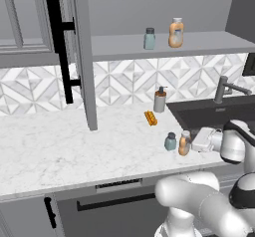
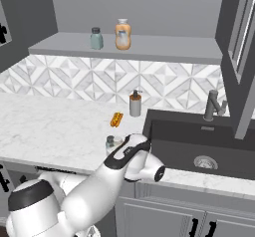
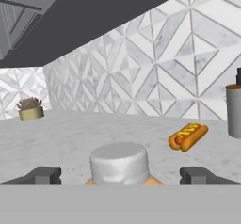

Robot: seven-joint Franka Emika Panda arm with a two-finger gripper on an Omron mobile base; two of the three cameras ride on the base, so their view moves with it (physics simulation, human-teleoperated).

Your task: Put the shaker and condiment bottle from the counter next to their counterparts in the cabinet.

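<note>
The condiment bottle point(image 1: 185, 143) stands on the counter point(image 1: 60, 141) near the front edge, just left of the sink. The shaker point(image 1: 170, 142) stands close on its left. My gripper point(image 3: 120, 176) is open and level with the bottle's top. In the hand view the whitish cap point(image 3: 119, 163) sits between the two fingertips point(image 3: 44, 175), with a gap on each side. Up on the cabinet shelf point(image 1: 209, 44) stand the counterparts, a second shaker point(image 1: 149, 38) and a second bottle point(image 1: 176, 33). In the right base view my arm hides most of the counter pair.
The cabinet door point(image 1: 82, 57) with its black bar handle point(image 1: 60, 42) hangs open over the counter. A grey pump dispenser point(image 1: 160, 100) and a hot dog point(image 1: 150, 118) sit behind the bottle. The dark sink point(image 1: 214, 114) and faucet point(image 1: 226, 88) lie to the right. A small plant pot point(image 3: 30, 110) stands far off.
</note>
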